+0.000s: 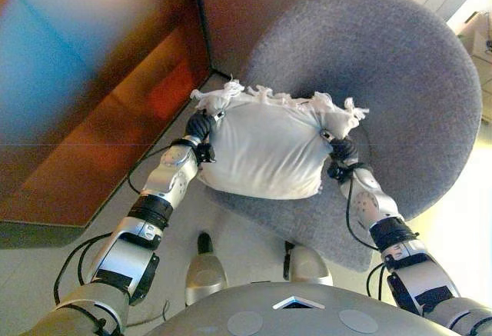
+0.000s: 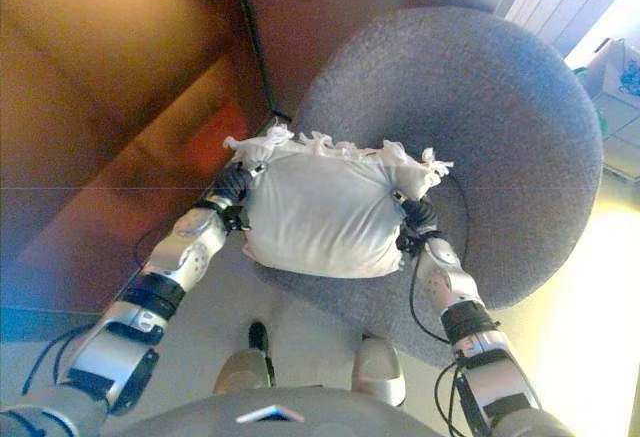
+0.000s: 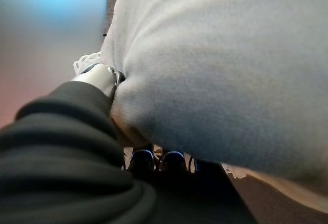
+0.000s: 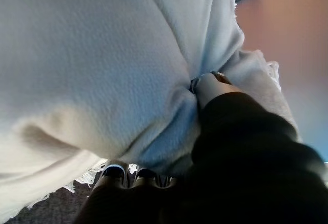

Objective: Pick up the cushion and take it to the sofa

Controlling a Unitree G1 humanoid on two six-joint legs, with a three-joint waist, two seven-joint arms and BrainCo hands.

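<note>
A white cushion [image 1: 265, 151] with a frilly fringe along its far edge hangs between my two hands, over the near rim of a round grey upholstered seat [image 1: 400, 67]. My left hand [image 1: 201, 128] grips the cushion's left end. In the left wrist view its thumb [image 3: 100, 78] digs into the fabric while its fingers [image 3: 154, 160] curl underneath. My right hand [image 1: 340, 150] grips the right end the same way, with its thumb [image 4: 207, 88] pressed into a fold and its fingers [image 4: 123, 175] under the cushion [image 4: 102, 55].
A large glossy screen [image 1: 100, 144] slopes along the left, meeting a reddish wall [image 1: 254, 5] behind the seat. Pale floor [image 1: 254, 244] lies between me and the seat. White boxes [image 2: 620, 107] stand at the right edge.
</note>
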